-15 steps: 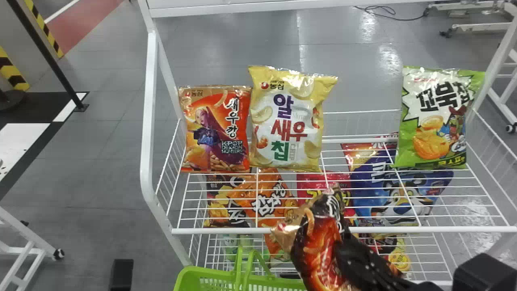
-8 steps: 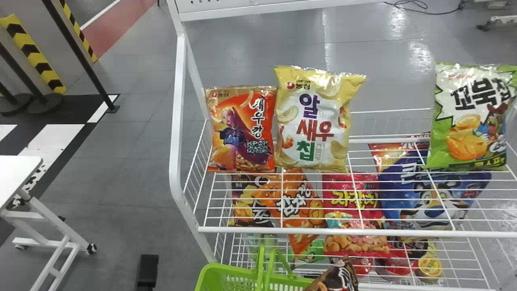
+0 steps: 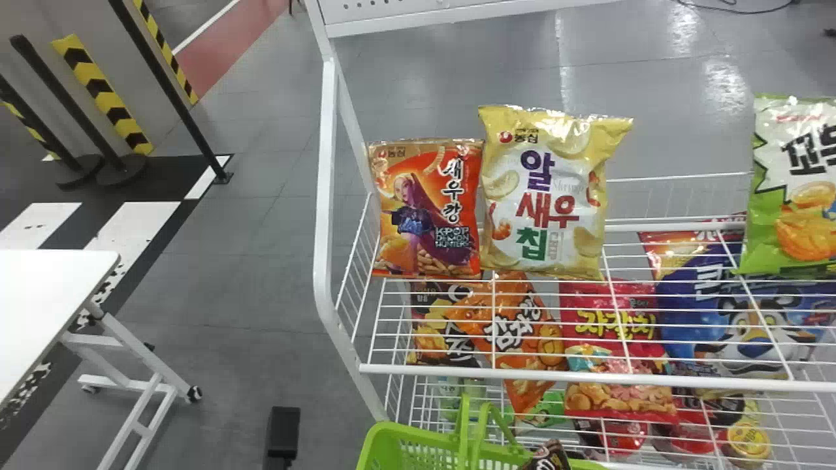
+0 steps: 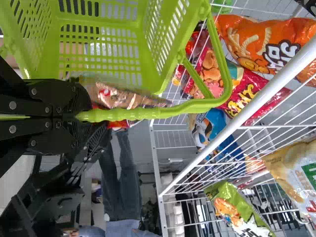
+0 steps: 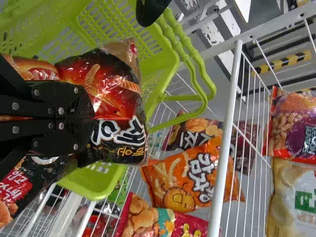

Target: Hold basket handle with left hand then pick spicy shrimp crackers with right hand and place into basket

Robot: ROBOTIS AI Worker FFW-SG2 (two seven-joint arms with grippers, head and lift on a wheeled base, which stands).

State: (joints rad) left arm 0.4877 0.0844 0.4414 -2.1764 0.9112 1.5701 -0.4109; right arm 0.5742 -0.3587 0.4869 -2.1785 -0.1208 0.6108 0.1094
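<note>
Right pincer (image 5: 85, 118)'s closed on the spicy shrimp crackers (image 5: 116, 91), right by the basket (image 5: 165, 59); left pincer (image 4: 84, 115)'s shut round the handle (image 4: 143, 113). Looks like the drop-in step imo: center the bag over the opening, lower it, let go.

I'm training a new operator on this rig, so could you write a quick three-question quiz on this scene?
1. What is the left hand holding? A) The shelf's front rail. B) The handle of the green basket. C) A packet of crackers.
2. True or false: the right hand is gripping the spicy shrimp crackers.
3. Fill in the missing colour: on the top shelf, the yellow-and-white chip bag stands between the orange-red bag and a white-and-____ bag.

Key: 1 B; 2 true; 3 green.
</note>
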